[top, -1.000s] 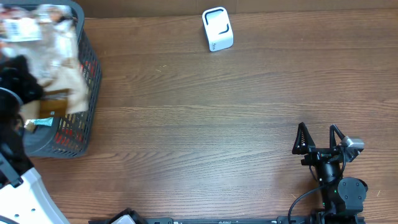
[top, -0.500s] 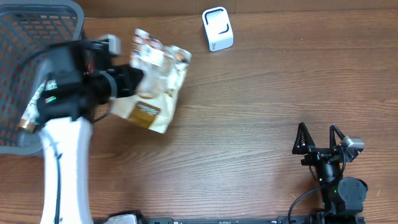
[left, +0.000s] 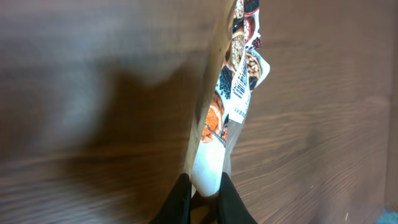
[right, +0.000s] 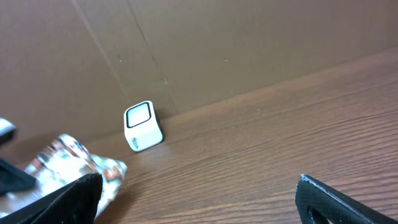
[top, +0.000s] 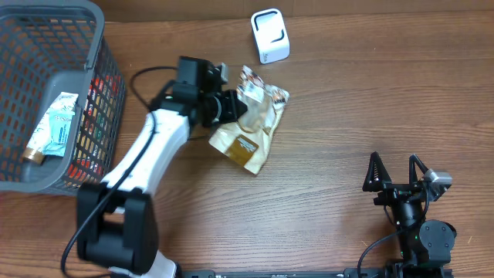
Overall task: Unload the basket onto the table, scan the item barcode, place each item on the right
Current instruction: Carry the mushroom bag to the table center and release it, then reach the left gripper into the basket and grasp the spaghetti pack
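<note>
The item is a crinkly food pouch (top: pixel 255 123) with printed pictures and a tan lower panel, hanging above the table just below and left of the white scanner box (top: pixel 270 35). My left gripper (top: pixel 230 106) is shut on the pouch's left edge. In the left wrist view its black fingers (left: pixel 204 198) pinch the white end of the pouch (left: pixel 231 99), and a barcode label (left: pixel 241 87) shows on the side. My right gripper (top: pixel 395 171) rests at the front right, open and empty. Its view shows the scanner (right: pixel 143 126) and the pouch (right: pixel 74 157) at far left.
A grey wire basket (top: pixel 108 100) stands at the back left with a light-blue tube (top: pixel 52 123) lying inside. A brown cardboard wall (right: pixel 249 50) runs behind the scanner. Bare wood table (top: pixel 363 100) lies between the scanner and my right arm.
My left arm has lifted the pouch out of the basket and swung it right, to just beside the scanner. The right arm has not moved.
</note>
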You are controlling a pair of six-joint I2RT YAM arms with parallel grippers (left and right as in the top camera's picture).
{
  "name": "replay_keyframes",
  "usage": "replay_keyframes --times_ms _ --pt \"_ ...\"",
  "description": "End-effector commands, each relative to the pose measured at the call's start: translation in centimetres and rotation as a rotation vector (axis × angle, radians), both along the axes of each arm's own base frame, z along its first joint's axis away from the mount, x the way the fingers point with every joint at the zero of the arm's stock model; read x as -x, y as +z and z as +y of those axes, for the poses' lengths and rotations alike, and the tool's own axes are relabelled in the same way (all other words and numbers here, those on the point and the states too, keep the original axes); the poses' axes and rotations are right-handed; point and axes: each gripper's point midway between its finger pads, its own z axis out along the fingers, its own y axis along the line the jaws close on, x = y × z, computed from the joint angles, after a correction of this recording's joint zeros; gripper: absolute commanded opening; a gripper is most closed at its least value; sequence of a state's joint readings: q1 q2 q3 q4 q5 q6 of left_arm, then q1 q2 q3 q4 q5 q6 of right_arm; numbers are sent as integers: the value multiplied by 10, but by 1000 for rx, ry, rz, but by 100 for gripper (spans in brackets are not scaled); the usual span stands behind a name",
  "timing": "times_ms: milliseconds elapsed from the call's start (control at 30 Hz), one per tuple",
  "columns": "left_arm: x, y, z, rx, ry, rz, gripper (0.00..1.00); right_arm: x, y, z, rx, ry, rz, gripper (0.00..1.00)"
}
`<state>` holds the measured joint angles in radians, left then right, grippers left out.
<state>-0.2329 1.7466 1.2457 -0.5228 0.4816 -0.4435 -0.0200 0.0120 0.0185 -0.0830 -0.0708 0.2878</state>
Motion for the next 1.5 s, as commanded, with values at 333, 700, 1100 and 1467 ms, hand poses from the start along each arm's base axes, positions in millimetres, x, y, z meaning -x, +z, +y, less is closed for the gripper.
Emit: replay_keyframes --times_ms 333,700,1100,1467 --pt "12 -30 -9 -26 -64 78 100 0 -2 -3 1 -14 -1 100" --pt "-31 114 70 -238 -17 -125 100 0 -2 -3 1 -14 -1 100" --pt "-5 257 268 -595 406 -288 100 0 -2 -3 1 -14 -1 100" --pt "36 216 399 -465 557 -217 100 0 -2 -3 1 -14 -1 100"
